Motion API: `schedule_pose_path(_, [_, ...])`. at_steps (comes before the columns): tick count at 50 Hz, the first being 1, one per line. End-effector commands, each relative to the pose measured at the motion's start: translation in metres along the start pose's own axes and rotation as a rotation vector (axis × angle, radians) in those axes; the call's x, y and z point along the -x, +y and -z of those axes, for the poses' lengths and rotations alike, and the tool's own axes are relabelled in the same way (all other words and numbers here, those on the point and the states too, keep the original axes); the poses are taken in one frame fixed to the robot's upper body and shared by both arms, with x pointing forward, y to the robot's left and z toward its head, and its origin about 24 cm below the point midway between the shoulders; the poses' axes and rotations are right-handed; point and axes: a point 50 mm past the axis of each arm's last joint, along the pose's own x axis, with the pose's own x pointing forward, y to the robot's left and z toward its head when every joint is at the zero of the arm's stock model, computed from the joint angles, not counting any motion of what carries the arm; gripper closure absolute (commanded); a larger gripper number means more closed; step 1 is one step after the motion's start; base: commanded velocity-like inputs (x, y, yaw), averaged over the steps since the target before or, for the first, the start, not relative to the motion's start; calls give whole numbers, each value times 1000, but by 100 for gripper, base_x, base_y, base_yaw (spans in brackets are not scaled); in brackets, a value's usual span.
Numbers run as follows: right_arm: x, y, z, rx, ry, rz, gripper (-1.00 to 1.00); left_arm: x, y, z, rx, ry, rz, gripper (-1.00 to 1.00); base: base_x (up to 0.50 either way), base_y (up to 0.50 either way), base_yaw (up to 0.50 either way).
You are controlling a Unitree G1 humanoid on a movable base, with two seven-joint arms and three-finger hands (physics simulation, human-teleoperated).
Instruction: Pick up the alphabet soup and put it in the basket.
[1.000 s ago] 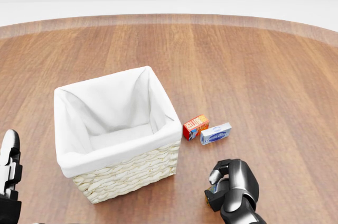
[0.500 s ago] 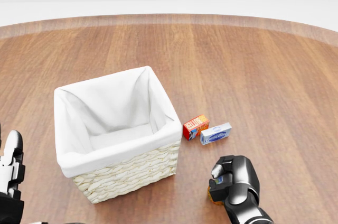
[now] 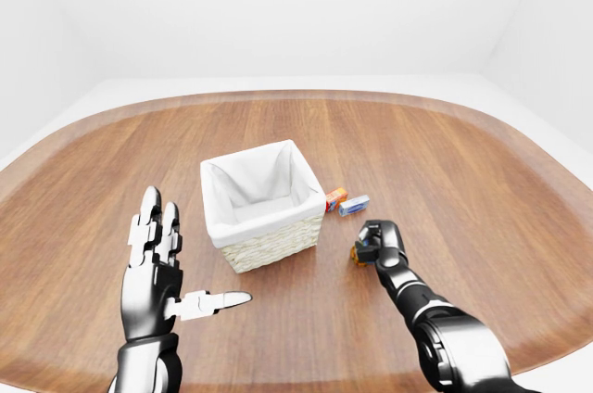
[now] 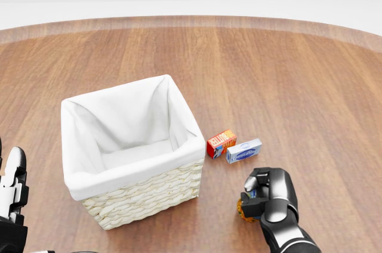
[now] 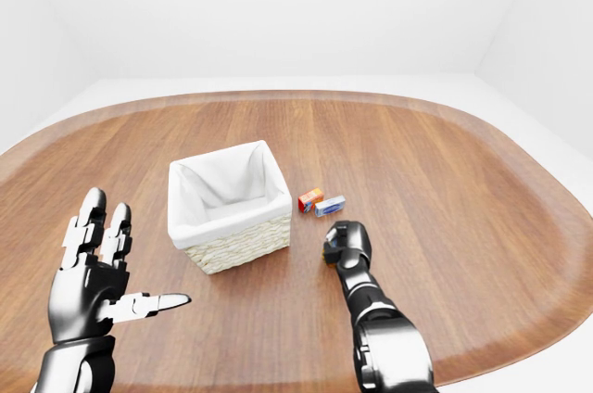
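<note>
A wicker basket (image 4: pixel 143 200) with a white cloth lining stands left of centre on the wooden table. My right hand (image 4: pixel 255 196) rests low on the table to the basket's right, its fingers curled round a small orange thing, the alphabet soup (image 4: pixel 241 210); only an orange edge of it peeks out under the fingers. My left hand (image 3: pixel 171 268) hovers at the lower left of the left-eye view, palm down and fingers spread, with nothing in it.
A small red-orange box (image 4: pixel 221 143) and a blue-and-white box (image 4: pixel 243 151) lie side by side just right of the basket, above my right hand. The round wooden table (image 3: pixel 482 171) ends in a curved edge, with white floor beyond.
My right hand has slid a little right and up in the head view, and its fingers have closed tighter round the orange thing. The left hand has barely moved at the lower left.
</note>
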Motion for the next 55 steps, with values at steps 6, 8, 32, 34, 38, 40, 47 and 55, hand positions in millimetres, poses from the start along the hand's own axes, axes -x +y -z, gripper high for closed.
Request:
schedule_pose_path(6, [-4, -10, -18, -89, -61, 8, 100, 1, 0, 0, 0, 2, 1, -100, 0, 0, 0])
schedule_pose_path(8, [-4, -11, -21, -100, -83, 8, 100, 1, 0, 0, 0, 2, 1, -100, 0, 0, 0])
schedule_pose_path(32, [20, -41, -71, -260, -439, 32, 100, 0, -1, 1, -1, 5, 3, -100, 0, 0, 0])
schedule_pose_path(34, [24, -43, -73, -272, -465, 31, 100, 0, -1, 1, 0, 4, 4, -100, 0, 0, 0])
schedule_pose_path(38, [35, -50, -80, -298, -518, 32, 100, 1, -1, 0, 1, 3, 4, -100, 0, 0, 0])
schedule_pose_path(40, [36, -50, -81, -299, -523, 36, 100, 1, -1, 0, 2, 2, 4, -100, 0, 0, 0])
schedule_pose_path(47, [44, -59, -88, -308, -545, 61, 100, 1, 0, -1, 6, -1, 6, -100, 0, 0, 0])
schedule_pose_path(55, [64, -79, -98, -356, -611, 83, 100, 1, 0, -1, 7, -2, 6, -100, 0, 0, 0])
